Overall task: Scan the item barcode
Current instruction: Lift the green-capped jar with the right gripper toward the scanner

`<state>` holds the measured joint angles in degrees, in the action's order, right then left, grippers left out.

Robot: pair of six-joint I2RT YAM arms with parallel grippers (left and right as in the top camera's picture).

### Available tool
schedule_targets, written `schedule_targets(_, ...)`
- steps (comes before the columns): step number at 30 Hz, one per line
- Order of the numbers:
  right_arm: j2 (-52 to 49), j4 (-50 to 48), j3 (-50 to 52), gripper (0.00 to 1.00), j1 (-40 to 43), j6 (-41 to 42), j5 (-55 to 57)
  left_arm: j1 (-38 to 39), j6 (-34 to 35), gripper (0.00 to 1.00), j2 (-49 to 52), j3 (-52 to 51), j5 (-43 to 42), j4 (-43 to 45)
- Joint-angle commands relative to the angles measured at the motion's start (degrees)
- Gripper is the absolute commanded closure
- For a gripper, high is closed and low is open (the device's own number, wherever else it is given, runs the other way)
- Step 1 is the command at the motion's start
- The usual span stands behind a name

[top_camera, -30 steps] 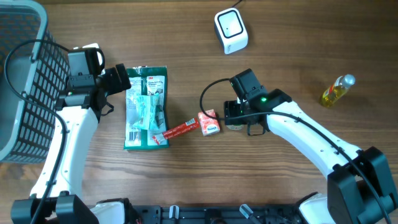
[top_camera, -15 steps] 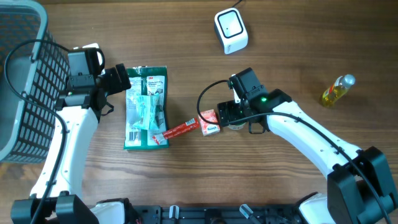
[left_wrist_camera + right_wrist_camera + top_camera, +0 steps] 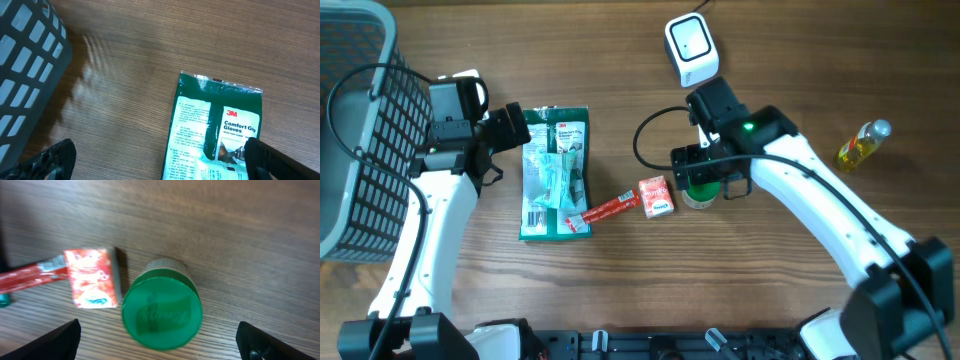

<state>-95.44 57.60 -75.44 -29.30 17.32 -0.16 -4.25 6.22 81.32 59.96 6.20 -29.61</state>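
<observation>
The right pincer (image 3: 160,344) hangs wide and empty over the green-lidded jar (image 3: 161,311), so grasping and scanning seemingly lie ahead.

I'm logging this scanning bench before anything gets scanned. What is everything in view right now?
basket: 1, grey mesh, far left
glove pack: 1, green, lying flat, left of centre
small box: 1, red, centre
stick sachet: 1, red, between glove pack and small box
jar: 1, green lid, just right of small box
scanner: 1, white, top centre
bottle: 1, yellow, standing far right
table: 1, brown wood
left claw: 1, black, open, at the glove pack's top left corner
right claw: 1, black, open, above the jar
</observation>
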Motion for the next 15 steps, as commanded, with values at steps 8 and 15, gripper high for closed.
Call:
schedule_targets(8, -15.23, 0.02, -0.20, 0.10, 0.22, 0.92, -1.31, -0.33, -1.11, 0.00, -0.66, 0.46, 0.33, 0.15)
schedule_targets(15, -16.50, -1.44, -0.20, 0.16, 0.22, 3.89, -1.14, -0.33, -1.11, 0.00, -0.66, 0.48, 0.33, 0.15)
